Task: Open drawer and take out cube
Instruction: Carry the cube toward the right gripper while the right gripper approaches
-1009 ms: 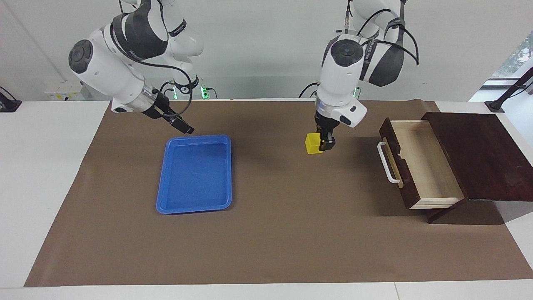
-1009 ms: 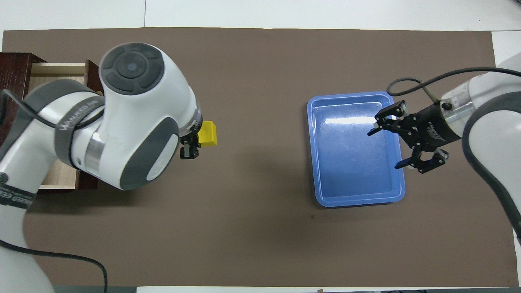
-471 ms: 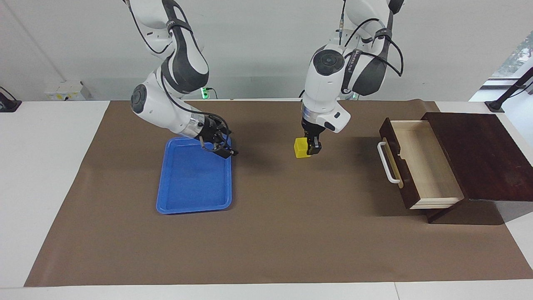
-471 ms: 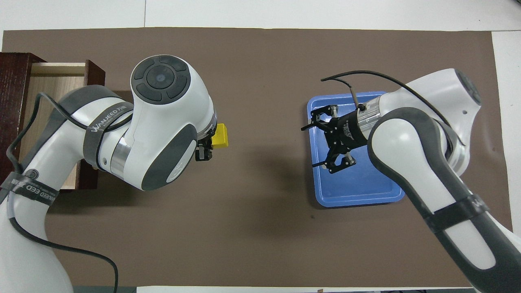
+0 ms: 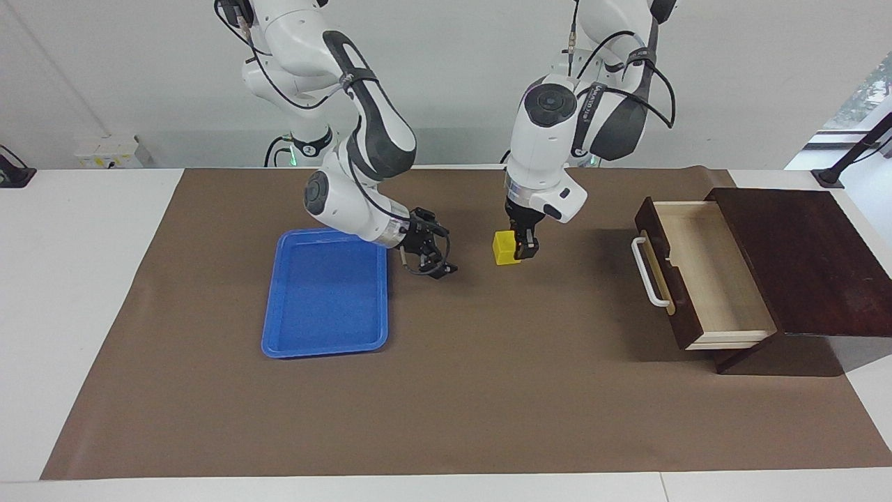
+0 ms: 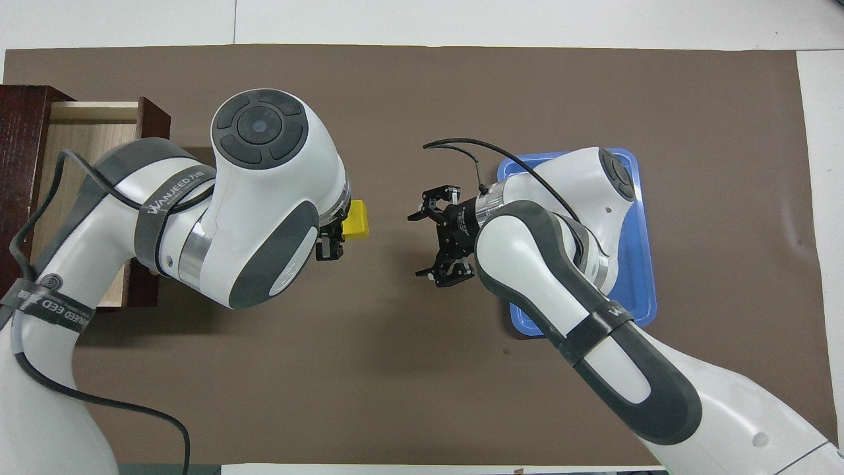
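Since the earlier frames, your right gripper has travelled from over the blue tray toward the middle of the mat, while your left gripper has almost stopped. You see the left gripper closed on the cube, which it holds by one side, up in the air over the brown mat, between the tray and the drawer. The right gripper hangs over the mat just beside the tray, with its fingers spread wide and nothing between them; it points toward the cube but is apart from it. The drawer stands pulled out from the dark wooden box, at the left arm's end of the table, and its pale inside shows.
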`<control>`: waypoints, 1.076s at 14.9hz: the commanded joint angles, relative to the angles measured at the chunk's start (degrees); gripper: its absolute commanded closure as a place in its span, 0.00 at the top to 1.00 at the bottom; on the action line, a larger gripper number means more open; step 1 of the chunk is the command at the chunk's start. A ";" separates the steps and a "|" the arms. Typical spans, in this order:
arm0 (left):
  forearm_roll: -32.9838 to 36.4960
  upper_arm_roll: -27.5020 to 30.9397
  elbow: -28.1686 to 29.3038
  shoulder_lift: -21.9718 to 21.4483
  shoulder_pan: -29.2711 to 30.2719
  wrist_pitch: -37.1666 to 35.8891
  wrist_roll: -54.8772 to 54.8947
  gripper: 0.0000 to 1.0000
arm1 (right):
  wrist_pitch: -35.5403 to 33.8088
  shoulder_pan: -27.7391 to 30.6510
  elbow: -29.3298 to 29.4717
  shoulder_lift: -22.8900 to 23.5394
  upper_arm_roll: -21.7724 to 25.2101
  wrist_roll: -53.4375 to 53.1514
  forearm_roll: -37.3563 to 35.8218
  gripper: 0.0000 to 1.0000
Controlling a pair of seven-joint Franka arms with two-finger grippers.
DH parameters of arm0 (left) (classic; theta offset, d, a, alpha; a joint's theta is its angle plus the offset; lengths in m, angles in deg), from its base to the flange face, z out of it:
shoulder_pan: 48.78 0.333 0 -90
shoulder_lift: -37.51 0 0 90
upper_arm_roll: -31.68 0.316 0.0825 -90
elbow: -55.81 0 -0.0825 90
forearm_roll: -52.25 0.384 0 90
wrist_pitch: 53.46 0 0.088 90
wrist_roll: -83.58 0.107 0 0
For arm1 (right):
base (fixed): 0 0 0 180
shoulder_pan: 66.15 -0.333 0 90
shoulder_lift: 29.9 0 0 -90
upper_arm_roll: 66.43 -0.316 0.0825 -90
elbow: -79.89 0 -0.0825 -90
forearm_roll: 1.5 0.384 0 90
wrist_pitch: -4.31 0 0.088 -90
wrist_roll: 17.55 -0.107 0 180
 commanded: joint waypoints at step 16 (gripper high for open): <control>0.61 0.80 1.18 -0.80 -0.82 1.07 -0.78 0.00 | -4.22 -3.13 13.82 5.29 0.03 -7.55 0.40 1.00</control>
